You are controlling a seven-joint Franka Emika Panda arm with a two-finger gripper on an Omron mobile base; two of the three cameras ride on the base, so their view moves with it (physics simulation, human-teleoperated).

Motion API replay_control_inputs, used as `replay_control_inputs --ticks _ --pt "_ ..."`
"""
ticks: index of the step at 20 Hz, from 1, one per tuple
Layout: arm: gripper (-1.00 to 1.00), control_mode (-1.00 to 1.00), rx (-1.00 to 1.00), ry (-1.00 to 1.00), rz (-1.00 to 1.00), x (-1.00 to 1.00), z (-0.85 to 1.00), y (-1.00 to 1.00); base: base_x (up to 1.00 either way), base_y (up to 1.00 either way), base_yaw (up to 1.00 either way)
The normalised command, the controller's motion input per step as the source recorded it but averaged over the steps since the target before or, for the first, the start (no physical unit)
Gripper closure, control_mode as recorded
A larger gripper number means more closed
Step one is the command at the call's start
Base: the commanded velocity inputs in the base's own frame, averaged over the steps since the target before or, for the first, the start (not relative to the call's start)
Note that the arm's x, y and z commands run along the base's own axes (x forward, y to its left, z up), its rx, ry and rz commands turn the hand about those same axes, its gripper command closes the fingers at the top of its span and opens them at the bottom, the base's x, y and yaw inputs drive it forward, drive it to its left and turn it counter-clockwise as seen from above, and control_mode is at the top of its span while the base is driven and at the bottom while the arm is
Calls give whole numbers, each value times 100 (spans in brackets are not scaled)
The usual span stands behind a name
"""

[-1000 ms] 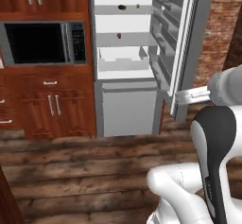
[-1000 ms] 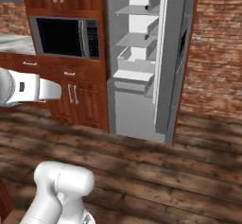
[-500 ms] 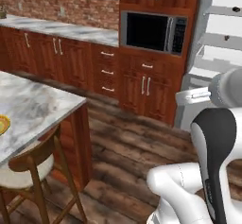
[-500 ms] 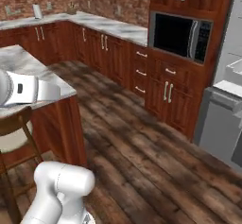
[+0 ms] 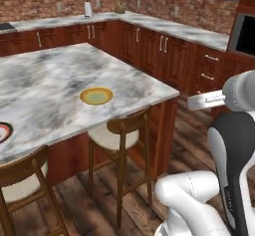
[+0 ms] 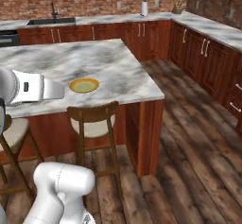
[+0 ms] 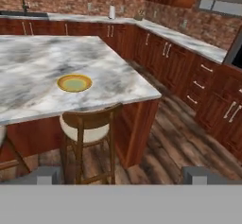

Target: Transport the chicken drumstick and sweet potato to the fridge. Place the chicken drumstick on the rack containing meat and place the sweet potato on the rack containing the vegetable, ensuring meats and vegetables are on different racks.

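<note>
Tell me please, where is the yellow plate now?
The yellow plate lies on the marble island counter, near its front edge, above a wooden stool. In the right base view it sits just right of the robot's arm.

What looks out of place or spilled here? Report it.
Nothing stands out. The yellow dish sits flat on the marble island, near the stool side. The wooden stool stands upright, tucked against the island. The wood floor shows no spill. The back counter looks tidy.
</note>
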Motion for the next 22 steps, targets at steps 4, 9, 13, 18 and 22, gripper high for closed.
replay_control_inputs --ticks 4,9,13,18,22 --pt "-100 100 0 0 0 0 0 0 -31 100 35" --pt "-100 100 0 0 0 0 0 0 0 100 25" --pt "-100 100 0 0 0 0 0 0 56 39 37" --pt "-100 100 0 0 0 0 0 0 96 3 48" --pt "-100 100 0 0 0 0 0 0 100 44 40"
